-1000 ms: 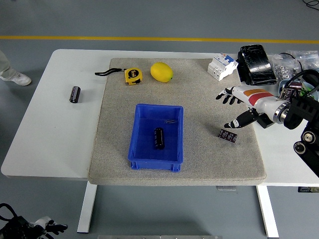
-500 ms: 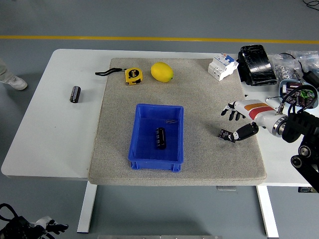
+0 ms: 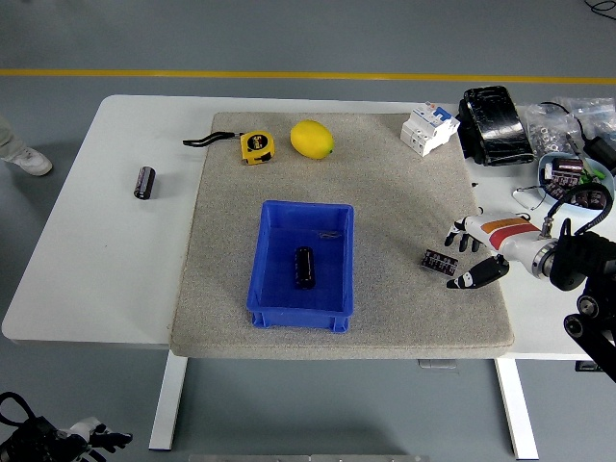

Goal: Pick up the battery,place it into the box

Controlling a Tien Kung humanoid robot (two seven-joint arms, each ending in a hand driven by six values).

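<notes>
A black cylindrical battery (image 3: 304,267) lies inside the blue box (image 3: 273,289) in the middle of the grey mat. A second black battery (image 3: 144,182) rests on the white table, left of the mat. My right hand (image 3: 469,255) hovers at the mat's right edge, fingers spread and holding nothing. It sits just right of a small black chip board (image 3: 438,261). The left hand shows only at the bottom left corner (image 3: 96,441), below the table.
A yellow tape measure (image 3: 256,146) and a yellow lemon (image 3: 312,139) lie at the mat's far side. A white circuit breaker (image 3: 428,127), a black wrapped block (image 3: 495,124) and cluttered parts occupy the far right. A person's shoe (image 3: 21,160) shows at the left edge.
My right hand has drawn back toward the near right, lowering beside the chip board. The person's shoe has shifted left. The battery stays in the box.
</notes>
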